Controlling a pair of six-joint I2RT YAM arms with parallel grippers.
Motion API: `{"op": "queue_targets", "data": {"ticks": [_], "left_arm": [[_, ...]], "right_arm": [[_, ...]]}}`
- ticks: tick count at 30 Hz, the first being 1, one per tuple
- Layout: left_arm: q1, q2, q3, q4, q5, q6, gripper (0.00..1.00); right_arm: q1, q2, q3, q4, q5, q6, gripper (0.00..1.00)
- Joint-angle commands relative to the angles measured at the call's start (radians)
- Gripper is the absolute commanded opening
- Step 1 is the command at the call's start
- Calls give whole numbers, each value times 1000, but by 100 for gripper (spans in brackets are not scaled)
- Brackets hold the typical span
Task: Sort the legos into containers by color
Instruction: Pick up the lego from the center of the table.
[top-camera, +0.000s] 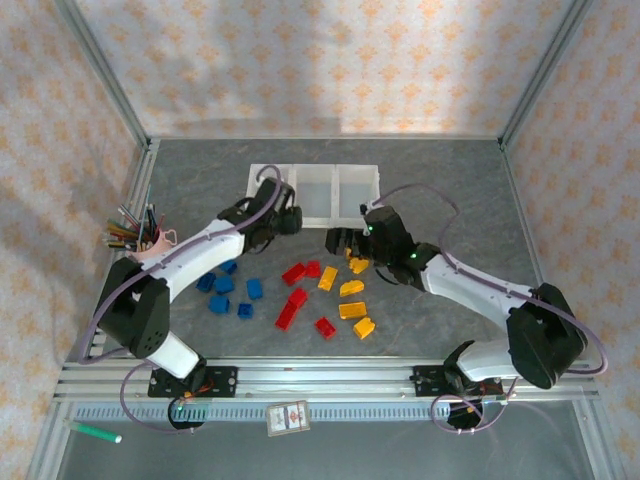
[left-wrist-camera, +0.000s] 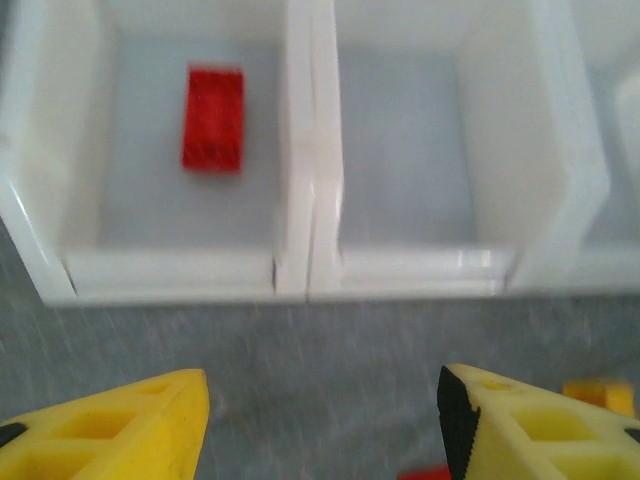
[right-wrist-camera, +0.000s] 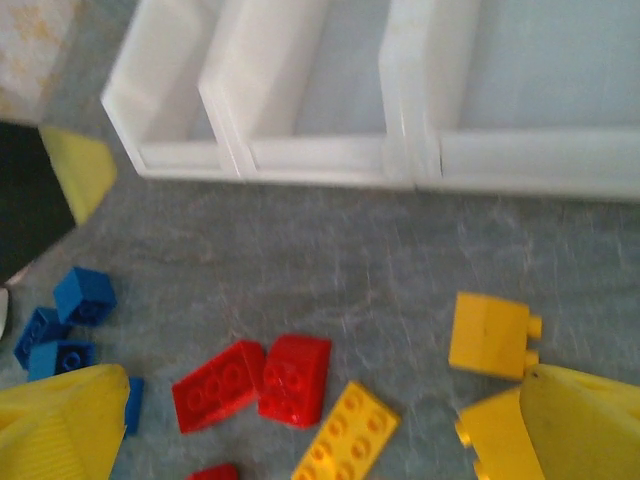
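The legos (top-camera: 297, 297) lie mostly loose on the grey worktop (top-camera: 450, 200), on the near side of the containers (top-camera: 316, 168), a joined row of three white bins. Well to the left of the containers stands a pink cup (top-camera: 150, 245) of pens. The blue legos (top-camera: 223, 285) sit in a loose cluster to the near left of the containers.

The left gripper (top-camera: 288, 222) hangs just in front of the containers' leftmost bin. In the left wrist view its jaws stand wide apart with nothing between them, the yellow fingers (left-wrist-camera: 130, 425) over bare worktop just short of the containers' front wall. One red brick (left-wrist-camera: 212, 118) lies flat on the floor of that leftmost bin.

The red legos (top-camera: 293, 273) lie in front of the containers' middle. The right gripper (top-camera: 340, 240) hovers just in front of the containers' right bin, its jaws also apart. In the right wrist view an orange-yellow brick (right-wrist-camera: 488, 432) lies just beside the finger at the right of that view, unclamped. The orange-yellow legos (top-camera: 352, 310) spread to the near right of the containers.
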Motion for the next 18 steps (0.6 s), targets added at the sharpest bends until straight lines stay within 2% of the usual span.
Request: {"op": "queue_targets", "data": {"ticks": [1, 7, 14, 18], "left_arm": [[-32, -36, -66, -93, 11, -4, 67], [-110, -9, -152, -109, 43, 17, 74], [-125, 30, -177, -50, 89, 52, 86], [-131, 70, -165, -64, 77, 72, 88]], "right_arm": [[21, -41, -36, -27, -20, 43, 100], [48, -53, -83, -9, -18, 94, 100], [52, -69, -117, 9, -1, 123, 100], [53, -85, -126, 5, 9, 130, 99]]}}
